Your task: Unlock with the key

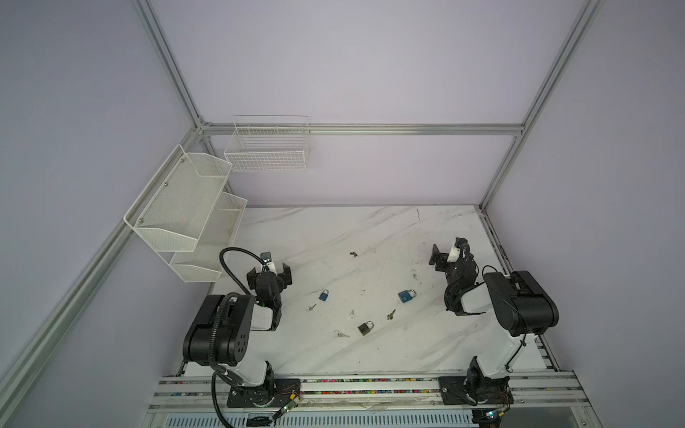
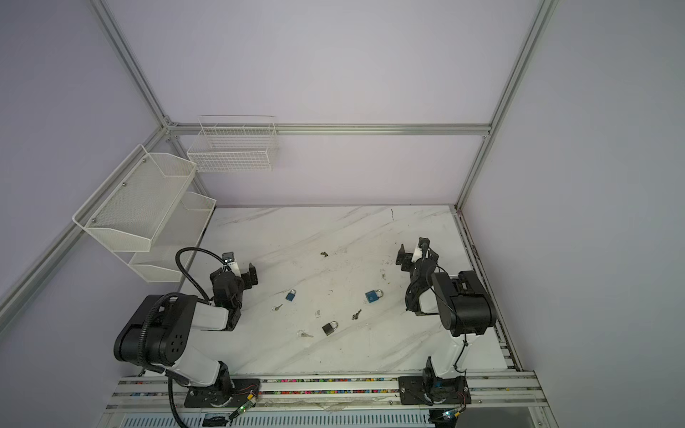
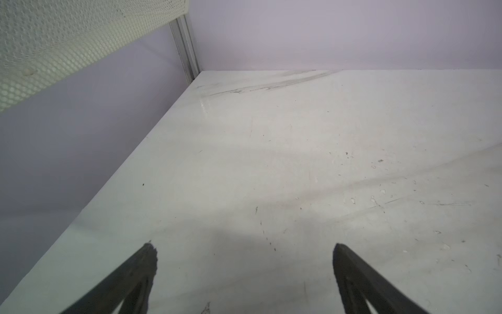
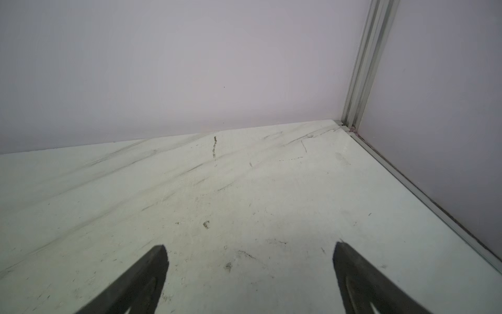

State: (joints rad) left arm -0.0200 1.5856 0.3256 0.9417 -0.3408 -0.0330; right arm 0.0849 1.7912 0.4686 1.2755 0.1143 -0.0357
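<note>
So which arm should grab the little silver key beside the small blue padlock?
Left, probably. The little silver key lies near the left arm, far from the right arm. Both arms' jaws stand open, empty.

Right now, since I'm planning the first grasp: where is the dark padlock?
In a top view the dark padlock lies front-centre on the table, between a ringed key to its left and a darker key to its right.

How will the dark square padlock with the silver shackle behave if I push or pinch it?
The dark square padlock lies flat on the white marble-look table, so it should slide rather than roll or tip. It looks like metal: probably stiff and heavy for its size. Its silver shackle looks thin and smooth, so a pinch there may slip.
</note>
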